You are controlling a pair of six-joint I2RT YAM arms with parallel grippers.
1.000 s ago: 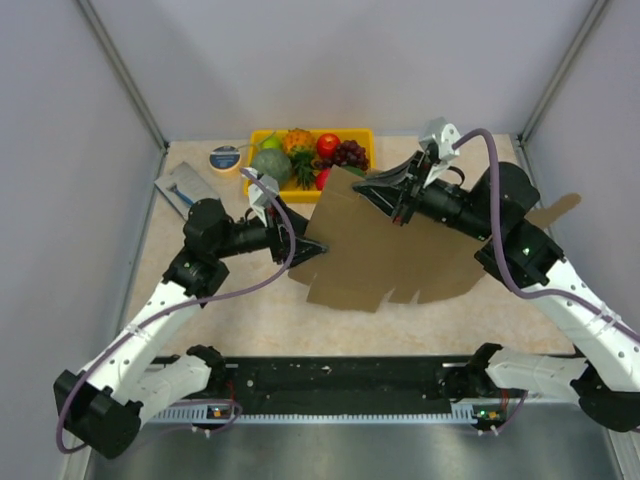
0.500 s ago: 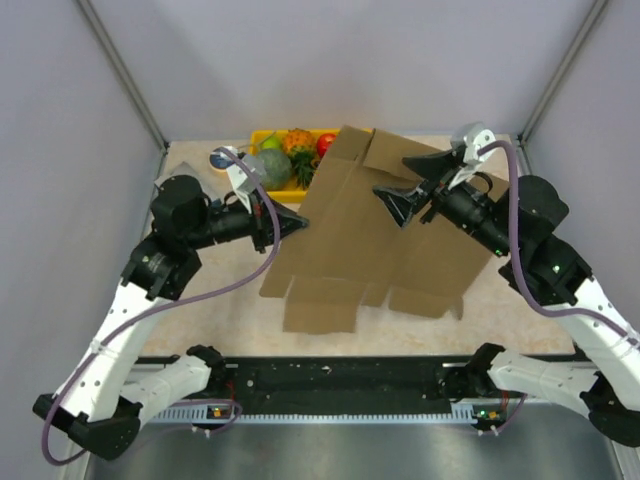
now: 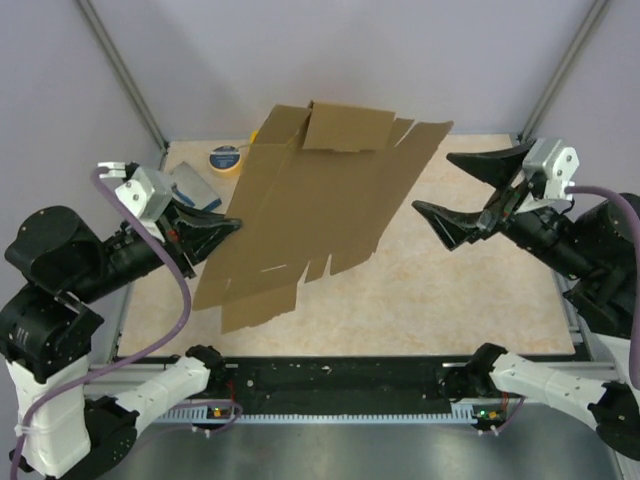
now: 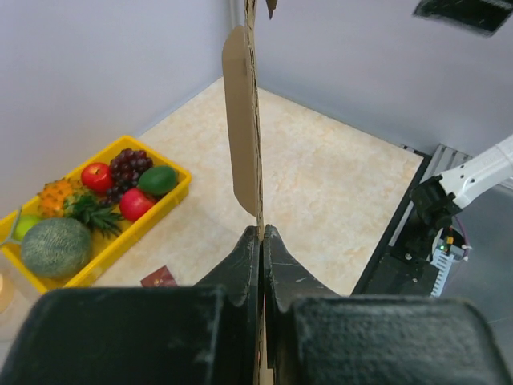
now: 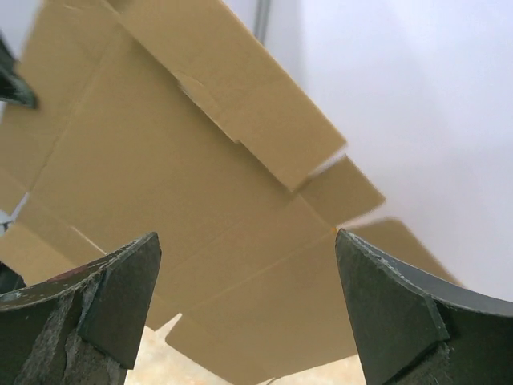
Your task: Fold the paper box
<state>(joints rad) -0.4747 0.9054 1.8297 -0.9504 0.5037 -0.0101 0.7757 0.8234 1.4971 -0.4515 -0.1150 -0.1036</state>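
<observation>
The paper box [image 3: 320, 205] is a large flat brown cardboard sheet with flaps, held up in the air and tilted over the table's left and middle. My left gripper [image 3: 232, 226] is shut on its left edge. In the left wrist view the sheet [image 4: 243, 120] stands edge-on, rising from between the gripper's [image 4: 262, 231] closed fingers. My right gripper [image 3: 432, 183] hangs wide open to the right of the sheet, apart from it. In the right wrist view the cardboard [image 5: 184, 192] fills the space beyond the spread fingers [image 5: 120, 289], with nothing between them.
A yellow tray [image 4: 152, 216] of plastic fruit stands at the back of the table, hidden behind the sheet from above. A roll of tape [image 3: 224, 158] and a flat blue-grey packet [image 3: 193, 186] lie at the back left. Grey walls close in three sides.
The right gripper opened, let go of the cardboard and drew back to the right. The left gripper shut on the sheet's left edge and swung left, lifting the sheet and carrying it leftward.
</observation>
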